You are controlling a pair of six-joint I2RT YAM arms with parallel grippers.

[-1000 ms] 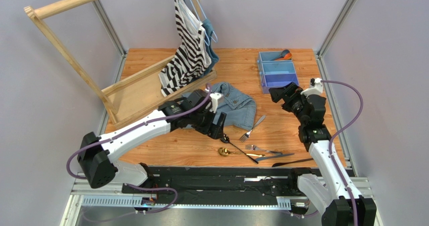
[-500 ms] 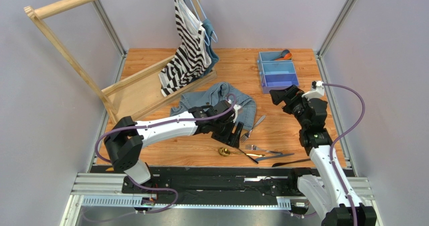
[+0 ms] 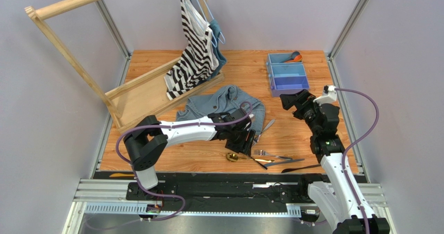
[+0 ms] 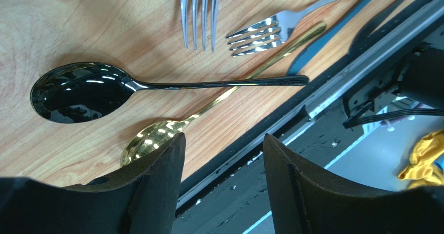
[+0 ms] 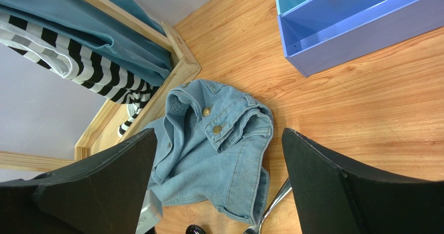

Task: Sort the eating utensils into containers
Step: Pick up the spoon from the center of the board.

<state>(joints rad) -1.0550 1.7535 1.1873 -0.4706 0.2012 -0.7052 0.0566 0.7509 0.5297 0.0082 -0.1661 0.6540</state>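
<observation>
Several eating utensils lie near the table's front edge: a black spoon (image 4: 78, 91), a gold spoon (image 4: 151, 140) with its stem under the black one, two silver forks (image 4: 198, 10) and dark knives (image 3: 292, 162). One of the forks lies beside the denim. My left gripper (image 4: 223, 140) hovers over the gold spoon's bowl, open, with nothing between its fingers. The light blue containers tray (image 3: 286, 75) stands at the back right, with an orange and a blue spoon (image 3: 294, 57) in its far compartment. My right gripper (image 3: 292, 101) hangs open just in front of the tray.
A crumpled denim jacket (image 5: 219, 140) lies mid-table behind the cutlery. A wooden rack (image 3: 140, 85) with a striped top (image 3: 195, 46) and hangers fills the back left. The black rail (image 4: 323, 93) runs along the table's front edge, close to the left gripper.
My left arm has swung right and forward from the denim jacket to the cutlery pile, and its jaws have narrowed. The right arm has barely shifted.
</observation>
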